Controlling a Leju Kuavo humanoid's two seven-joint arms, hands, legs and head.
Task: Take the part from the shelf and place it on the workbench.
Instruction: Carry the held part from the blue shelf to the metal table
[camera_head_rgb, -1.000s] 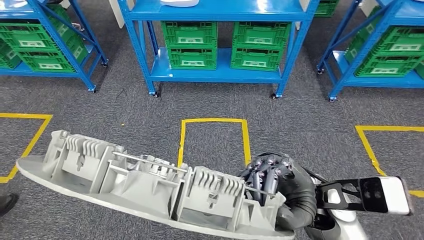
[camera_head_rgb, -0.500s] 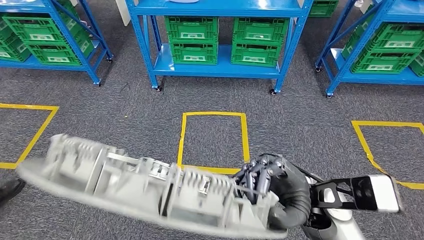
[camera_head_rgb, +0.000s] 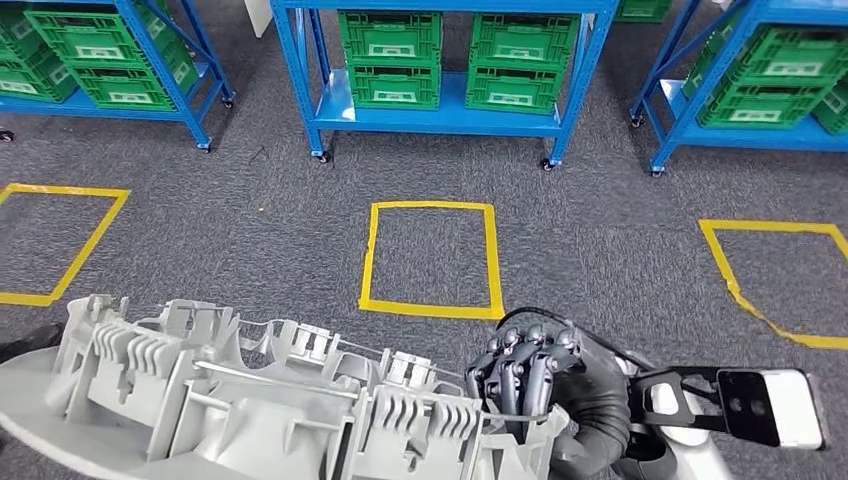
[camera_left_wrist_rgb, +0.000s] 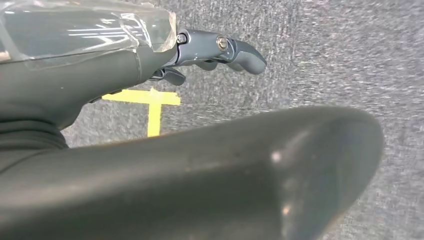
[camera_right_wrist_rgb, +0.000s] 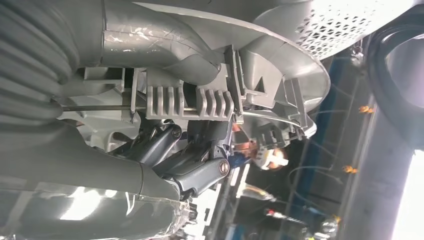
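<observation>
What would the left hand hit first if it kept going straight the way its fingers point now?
Probably just the grey carpet. In the wrist view the left hand holds nothing, and beyond its fingertips lies bare floor, with yellow tape off to one side. Depth is hard to judge.

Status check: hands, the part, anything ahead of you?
Right hand grips the grey part at its end. Left hand holds nothing, fingers over carpet. Part off the shelf, no workbench in sight. Blue shelves with green crates ahead.

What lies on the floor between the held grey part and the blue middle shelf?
In the head view, grey carpet with a yellow tape square lies between the part and the shelf.
</observation>
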